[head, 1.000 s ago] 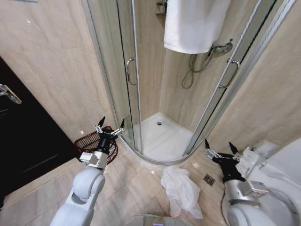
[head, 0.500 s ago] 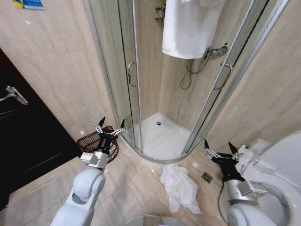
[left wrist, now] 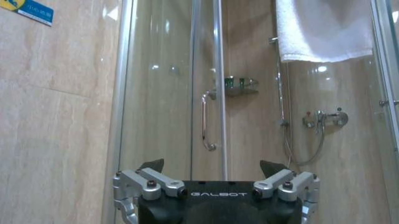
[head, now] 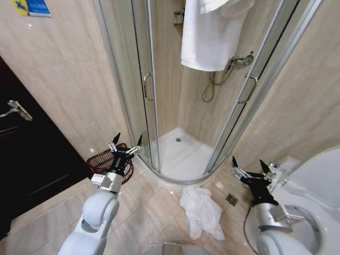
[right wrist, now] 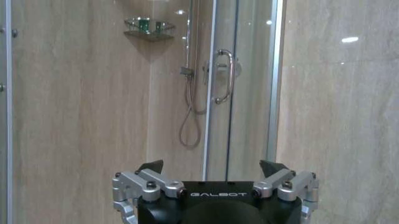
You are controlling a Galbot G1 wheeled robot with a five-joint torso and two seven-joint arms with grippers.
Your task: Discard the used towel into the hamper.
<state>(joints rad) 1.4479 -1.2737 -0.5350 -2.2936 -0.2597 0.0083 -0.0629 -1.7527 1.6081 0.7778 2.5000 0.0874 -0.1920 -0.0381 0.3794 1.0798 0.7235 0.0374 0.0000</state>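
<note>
Head view shows us the used towel lying crumpled on the tiled floor, just outside the curved sill of the shower enclosure and near a small floor drain. The hamper sits against the wall to our left of the shower, beside the dark door, well apart from the towel.

Our left gripper hangs in front of the hamper with its fingers spread wide and nothing between them; the left wrist view confirms the gap. Our right gripper hovers to the right of the towel, beside the toilet, fingers likewise apart and empty.

We judge the towel to be light, soft and limp: it will sag and trail from whatever point we pinch, and it offers no stiff edge. It looks dry, though we cannot tell for sure. A raised fold in the bunched upper part of the heap seems the best place to take hold, since the fingers can close around a ridge of cloth there without scraping the tile. The thin flat tail nearer to us would be harder to get under. Because the cloth will hang long, we expect it must be lifted high to clear the hamper's rim.

A second, clean-looking towel hangs inside the shower and is not our concern.
</note>
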